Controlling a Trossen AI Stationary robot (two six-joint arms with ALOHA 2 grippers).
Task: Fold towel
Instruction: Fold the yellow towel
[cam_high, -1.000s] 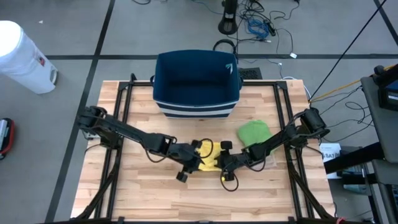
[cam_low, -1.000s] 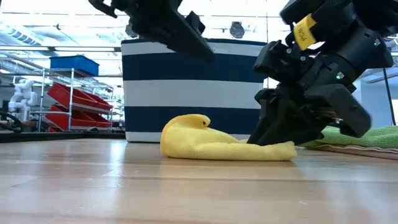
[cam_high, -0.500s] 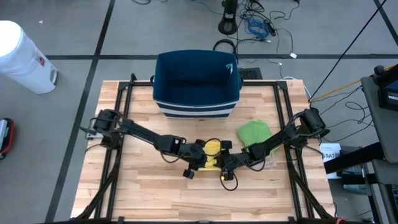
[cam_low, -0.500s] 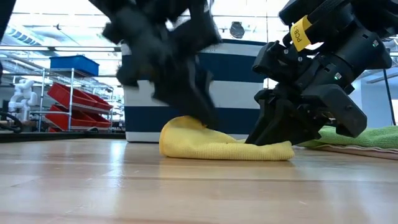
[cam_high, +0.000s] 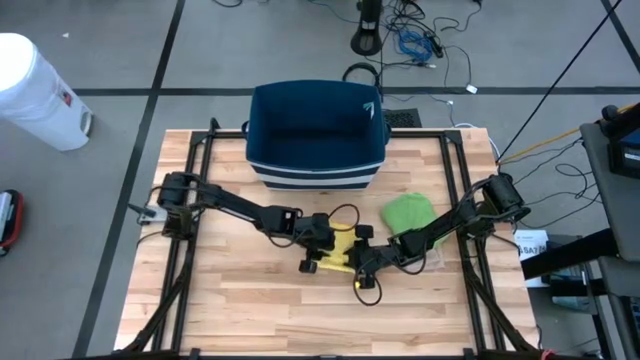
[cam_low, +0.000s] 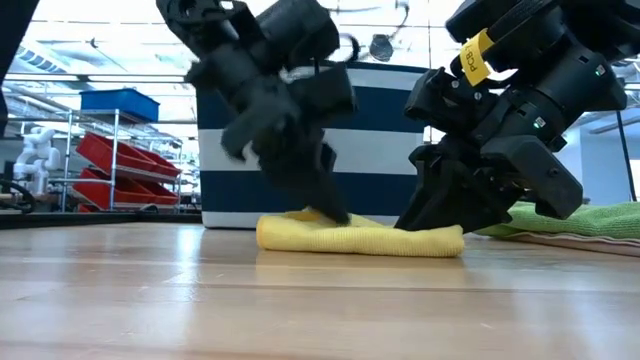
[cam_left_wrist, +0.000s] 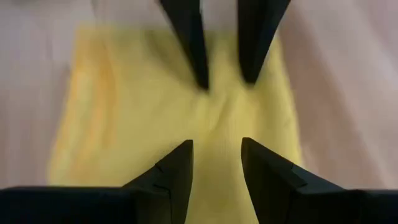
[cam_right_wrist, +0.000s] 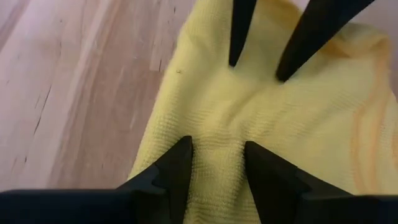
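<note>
That yellow towel (cam_high: 340, 250) bunched mid-counter (cam_high: 230, 300) looks light and floppy, both the left pincer (cam_high: 322, 252) and right pincer (cam_high: 362, 262) pressing on it part-open, so I'd pinch a corner.

Even overhead light (soft shadows); left wrist view blurred, low view backlit.

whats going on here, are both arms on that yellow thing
Yes. Both dark arms are down on the small yellow cloth towel lying bunched on the wooden slat table. The left gripper and the right gripper each press into it with fingers parted, facing each other. Behind stands a navy and white striped fabric bin, with a green cloth beside it. The fold is not finished.
</note>
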